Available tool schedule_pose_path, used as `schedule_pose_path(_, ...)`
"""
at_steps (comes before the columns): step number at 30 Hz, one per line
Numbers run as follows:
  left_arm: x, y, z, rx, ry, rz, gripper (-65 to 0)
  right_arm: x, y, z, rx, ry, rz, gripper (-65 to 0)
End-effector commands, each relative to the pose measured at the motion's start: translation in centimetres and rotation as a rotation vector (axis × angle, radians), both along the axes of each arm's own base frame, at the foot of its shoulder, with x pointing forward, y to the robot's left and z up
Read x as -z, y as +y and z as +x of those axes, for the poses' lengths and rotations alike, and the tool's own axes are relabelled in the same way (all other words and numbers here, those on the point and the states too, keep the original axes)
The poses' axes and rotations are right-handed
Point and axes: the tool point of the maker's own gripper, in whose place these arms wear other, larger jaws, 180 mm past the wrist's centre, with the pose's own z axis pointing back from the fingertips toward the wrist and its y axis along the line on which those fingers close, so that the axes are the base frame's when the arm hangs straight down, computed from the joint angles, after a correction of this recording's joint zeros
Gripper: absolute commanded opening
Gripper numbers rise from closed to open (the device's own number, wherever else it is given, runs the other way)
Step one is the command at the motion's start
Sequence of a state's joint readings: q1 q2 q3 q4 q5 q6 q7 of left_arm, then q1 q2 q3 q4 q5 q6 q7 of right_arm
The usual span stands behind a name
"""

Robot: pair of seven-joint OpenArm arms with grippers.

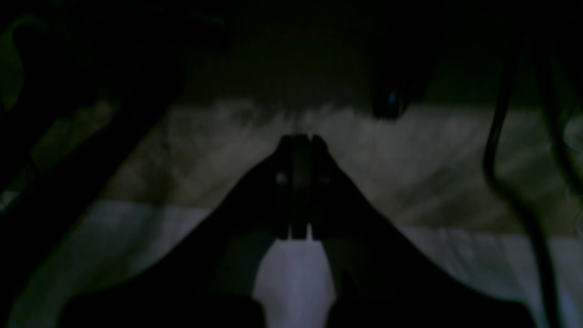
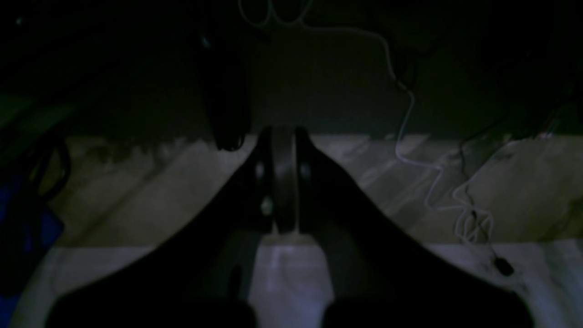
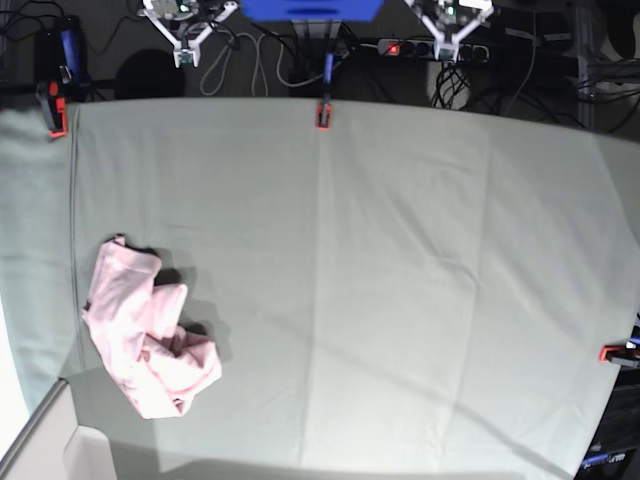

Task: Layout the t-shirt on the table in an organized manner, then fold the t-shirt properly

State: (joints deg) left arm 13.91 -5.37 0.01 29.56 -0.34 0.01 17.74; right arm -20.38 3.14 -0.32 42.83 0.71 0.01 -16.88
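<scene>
Pale grey-green counter (image 3: 400, 250) holds the crumpled t-shirt (image 3: 145, 335); both end effectors, left (image 3: 447, 40) and right (image 3: 183, 48), closed empty; reaching comes next.

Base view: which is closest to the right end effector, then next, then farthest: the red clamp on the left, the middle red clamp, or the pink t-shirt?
From the right end effector, at the top left of the view:
1. Left red clamp, at the table's top-left corner.
2. Middle red clamp, at the middle of the top edge; about as near as the first.
3. T-shirt, crumpled at the lower left.

Matt, rumpled pink cloth t-shirt (image 3: 145, 340) on creased cloth-covered table (image 3: 400, 280).
</scene>
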Motion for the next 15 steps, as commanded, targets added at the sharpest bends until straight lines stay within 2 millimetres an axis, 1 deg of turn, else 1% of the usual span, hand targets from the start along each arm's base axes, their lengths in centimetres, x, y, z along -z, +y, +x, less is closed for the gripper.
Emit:
schedule_pose_path(1,0.2,0.5,-0.9,-0.005,0.013,0.009,-65.0,0.1,-0.1,-0.5,-0.002,0.007,0.002,-65.0)
schedule_pose_path(4,0.8,0.8,-1.4,-0.006,-0.008,0.015,-65.0,0.3,-0.1,-0.5,-0.003,-0.013,0.002,-65.0)
schedule_pose_path(6,1.0,1.0,-1.9,-0.006,-0.006,0.018,-65.0,0.6,-0.2,-1.3,-0.002,0.006,0.001,-65.0)
schedule_pose_path(7,1.1,1.1,-2.1,-0.007,-0.002,0.020,-65.0,0.7,-0.7,-1.1,-0.003,0.007,-0.006,-65.0)
schedule_pose_path(9,1.1,1.2,-2.6,-0.009,0.012,0.022,-65.0,1.1,-1.2,-1.4,-0.004,0.024,-0.014,-65.0)
schedule_pose_path(13,1.1,1.2,-2.9,-0.010,0.018,0.024,-65.0,1.6,-1.5,-2.0,0.000,0.033,-0.018,-65.0)
schedule_pose_path(15,1.2,1.3,-2.4,-0.010,0.013,0.025,-65.0,1.9,-1.5,-2.6,0.006,0.063,-0.017,-65.0)
